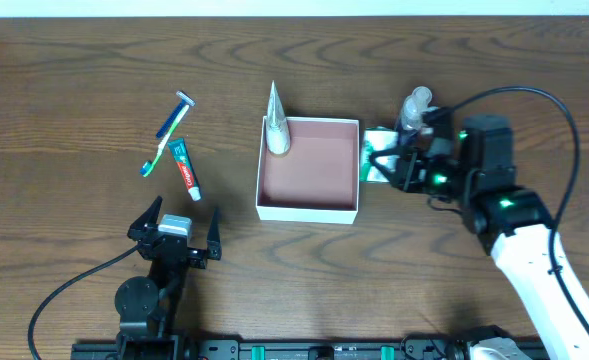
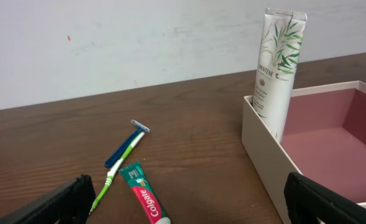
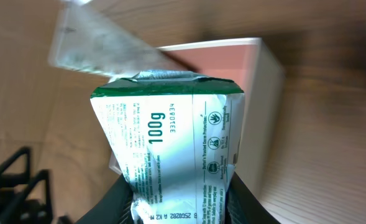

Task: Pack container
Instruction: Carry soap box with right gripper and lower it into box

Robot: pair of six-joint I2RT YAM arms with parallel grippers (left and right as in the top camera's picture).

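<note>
dark wood-grain tabletop [image 1: 74,80] fills the overhead view, with a pale wall behind it in the left wrist view. the square, shallow, white-walled container [image 1: 319,175] with a pinkish-brown inside sits at the centre of the frame. a tall white plastic tube with a green leaf print [image 2: 279,68] stands in its upper left corner, leaning on the wall.

just right of the container, the right end effector [image 1: 389,165] is clamped on a green and white foil packet [image 3: 170,149], gripped near one end, with the other end pointing at the container's right wall. whether the packet touches that wall i cannot tell. a small clear bottle [image 1: 415,105] stands just above it in the frame.

in the lower left, the left end effector [image 1: 184,212] hangs with its jaws spread wide and nothing between them. a green and blue toothbrush [image 1: 157,152], a blue razor [image 1: 179,105] and a small green and red toothpaste tube [image 1: 185,168] lie above it.

the container looks light and thin-walled, so it would likely slide or flex if pushed. pinching one wall at the rim seems the best hold. the packet looks soft and crinkly, likely to bend, so a grip near its middle should carry it more steadily.
</note>
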